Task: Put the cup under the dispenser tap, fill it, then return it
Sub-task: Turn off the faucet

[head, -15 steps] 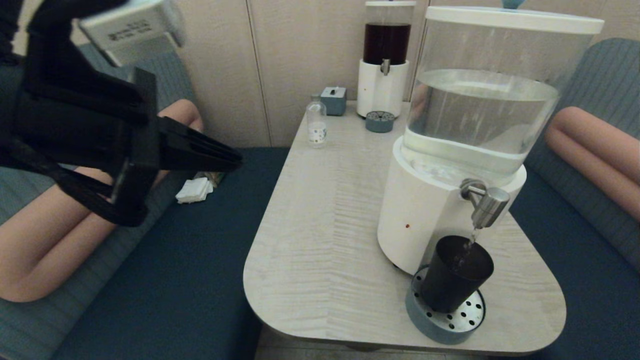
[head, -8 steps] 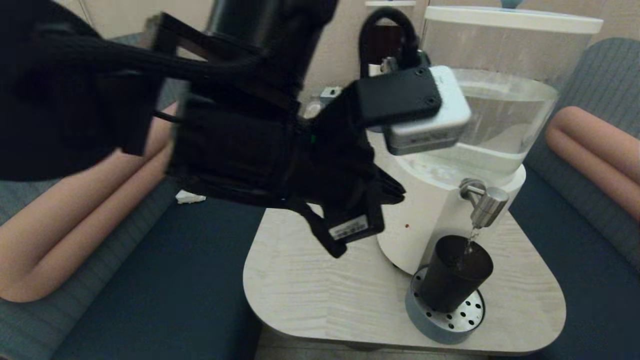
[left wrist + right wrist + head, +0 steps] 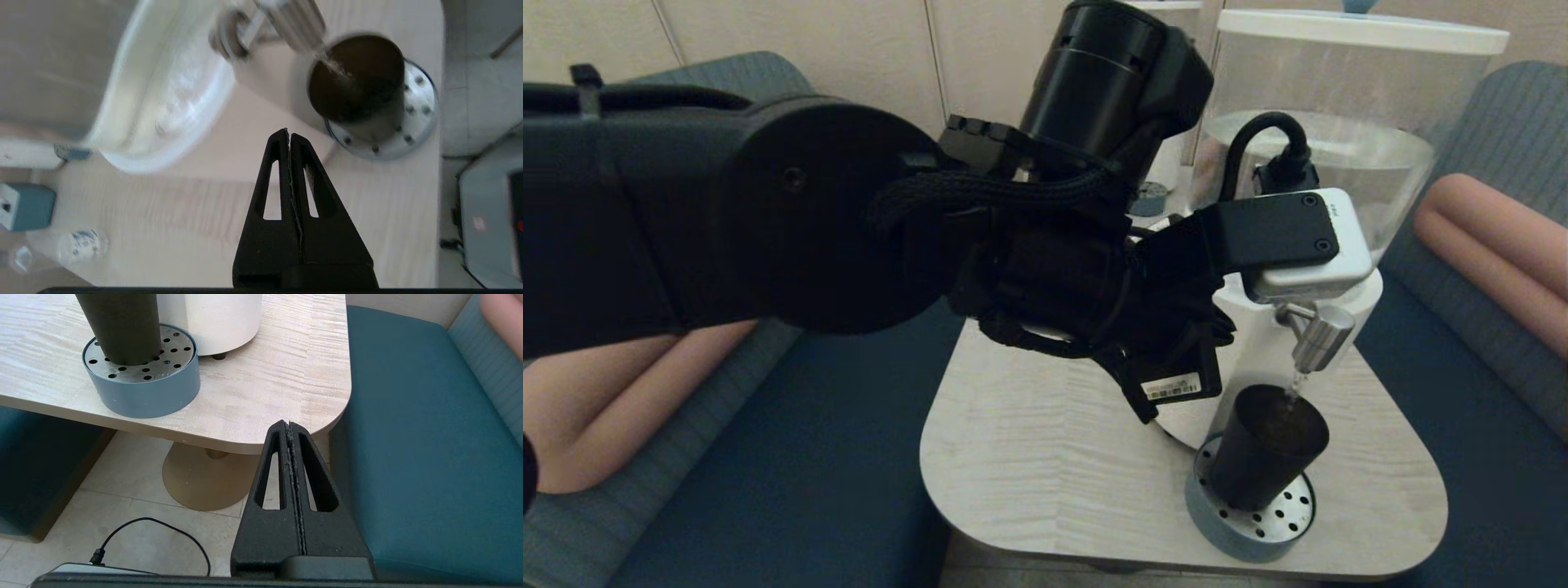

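Note:
The dark tapered cup [image 3: 1266,449] stands upright on a round perforated drip tray [image 3: 1241,535], right under the brushed-steel tap [image 3: 1321,335] of the big white-based dispenser [image 3: 1258,359]. A thin stream of water runs from the tap [image 3: 294,20] into the cup [image 3: 355,77]. My left arm [image 3: 849,220] reaches across the table. Its gripper [image 3: 289,132] hangs shut and empty above the tabletop, a short way left of the cup and clear of it. My right gripper [image 3: 289,424] is shut and empty, low beside the table's near right corner, with the cup [image 3: 120,326] off to one side.
The wooden table [image 3: 1045,457] has rounded corners, with blue benches [image 3: 792,490] on both sides. A small clear bottle [image 3: 81,245] and a blue-grey box [image 3: 24,206] sit at the table's far end. My arm hides most of the slimmer dispenser. A cable [image 3: 163,526] lies on the floor.
My left arm has swung from the far left across the table to the big dispenser, gripper shut throughout. The cup has stayed on the tray with water running in.

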Controlling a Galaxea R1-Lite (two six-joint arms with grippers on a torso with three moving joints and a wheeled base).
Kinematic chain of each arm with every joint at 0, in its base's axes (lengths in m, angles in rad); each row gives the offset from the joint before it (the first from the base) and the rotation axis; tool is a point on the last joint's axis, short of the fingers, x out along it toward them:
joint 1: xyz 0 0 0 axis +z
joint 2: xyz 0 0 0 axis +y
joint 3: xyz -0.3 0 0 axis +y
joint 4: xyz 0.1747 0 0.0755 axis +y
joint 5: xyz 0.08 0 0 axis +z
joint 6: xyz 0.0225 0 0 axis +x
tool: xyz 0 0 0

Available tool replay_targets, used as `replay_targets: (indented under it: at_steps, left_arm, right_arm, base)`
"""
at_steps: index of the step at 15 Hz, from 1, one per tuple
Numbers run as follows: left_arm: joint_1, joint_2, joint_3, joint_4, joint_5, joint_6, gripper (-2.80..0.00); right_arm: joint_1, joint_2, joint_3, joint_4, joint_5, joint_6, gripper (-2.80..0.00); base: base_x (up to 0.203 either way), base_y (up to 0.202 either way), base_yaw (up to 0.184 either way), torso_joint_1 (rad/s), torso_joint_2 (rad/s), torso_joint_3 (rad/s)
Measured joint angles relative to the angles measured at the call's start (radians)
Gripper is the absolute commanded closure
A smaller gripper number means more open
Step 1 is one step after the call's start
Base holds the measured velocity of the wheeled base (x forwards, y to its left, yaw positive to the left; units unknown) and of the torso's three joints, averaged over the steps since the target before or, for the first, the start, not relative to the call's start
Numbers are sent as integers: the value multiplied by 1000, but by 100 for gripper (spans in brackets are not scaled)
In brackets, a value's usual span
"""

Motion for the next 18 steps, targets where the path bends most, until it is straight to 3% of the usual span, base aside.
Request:
replay_targets:
  at_steps: [7, 18]
  left_arm:
    - [-11, 80, -51, -109, -7, 3, 0]
    - [-14, 131, -82, -161, -13, 9, 0]
  right_arm:
    - [0, 0, 0, 0, 0, 0, 0]
    - [0, 0, 0, 0, 0, 0, 0]
  base:
    - [0, 0, 0, 0, 0, 0]
    - [0, 0, 0, 0, 0, 0]
